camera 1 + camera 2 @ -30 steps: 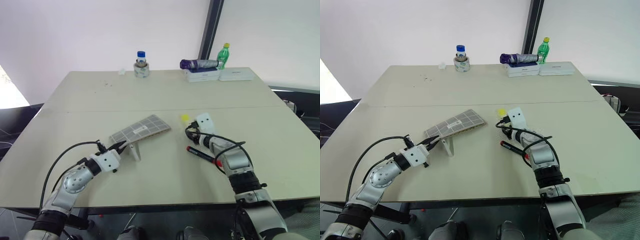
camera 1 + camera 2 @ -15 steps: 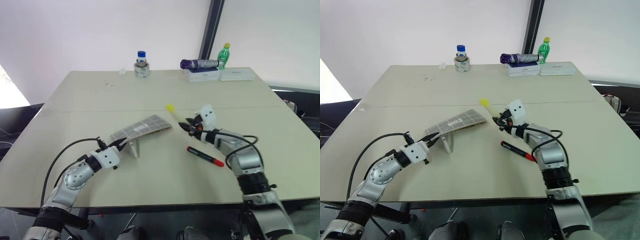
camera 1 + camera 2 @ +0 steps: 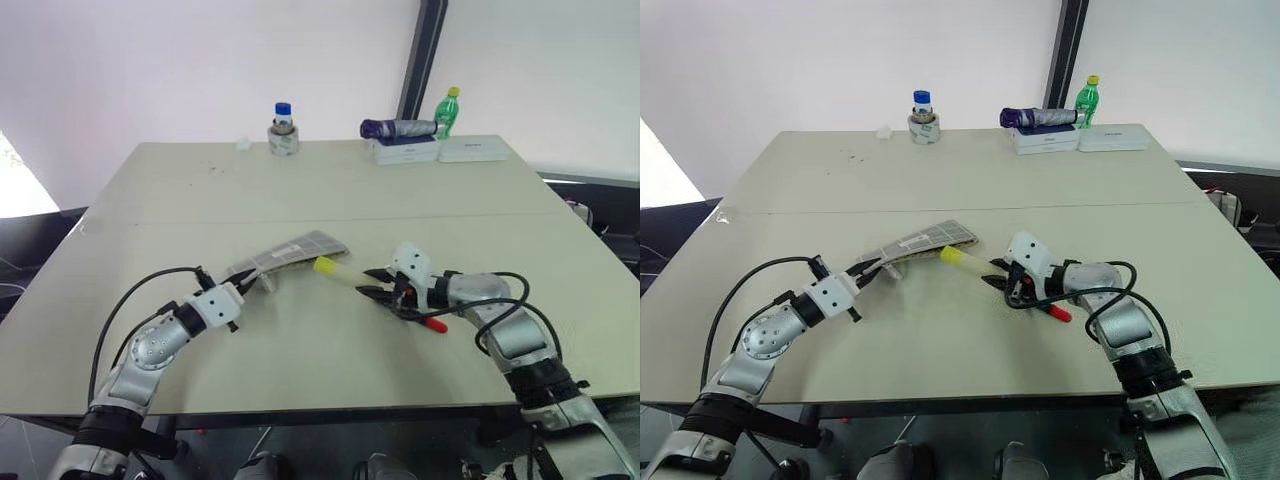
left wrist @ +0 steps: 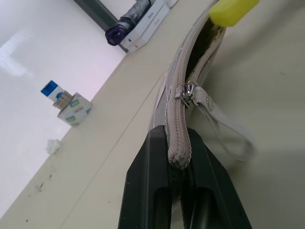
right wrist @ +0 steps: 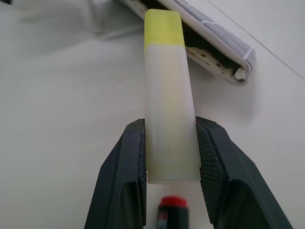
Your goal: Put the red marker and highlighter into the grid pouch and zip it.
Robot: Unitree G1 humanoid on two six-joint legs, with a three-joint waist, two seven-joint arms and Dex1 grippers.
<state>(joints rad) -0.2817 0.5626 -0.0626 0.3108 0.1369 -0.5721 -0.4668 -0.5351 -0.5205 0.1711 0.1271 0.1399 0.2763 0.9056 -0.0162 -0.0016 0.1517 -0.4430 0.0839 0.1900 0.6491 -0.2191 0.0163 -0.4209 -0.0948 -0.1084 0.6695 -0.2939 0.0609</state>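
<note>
R gripper point(image 5: 170, 157) – fingers clamped on the highlighter point(image 3: 338, 270) at its pale rear end, yellow cap pointing toward the grid pouch point(image 3: 288, 254). Highlighter is off the table, roughly level, cap just beside the pouch's open mouth; can't tell from the head views whether cap touches the fabric. Wrist view shows the mouth gaping, dotted lining visible, cap at its edge.

L gripper point(image 4: 178, 167) – fingers closed on the pouch's near end, pinching the zipper seam between them. Pouch held raised at that end, far end also up off the table point(image 3: 300, 190). Zipper pull point(image 4: 188, 90) sits close above the L fingertips, white tab hanging loose to the side – zip is open along the rest of the pouch.

Red marker point(image 3: 428, 322) lies flat on the table directly under the R gripper, red end sticking out toward the robot's right.

Far edge of table: small jar w/ blue lid point(image 3: 283, 128), green bottle point(image 3: 449, 110), white boxes point(image 3: 437, 150) w/ a purple folded item on top.
</note>
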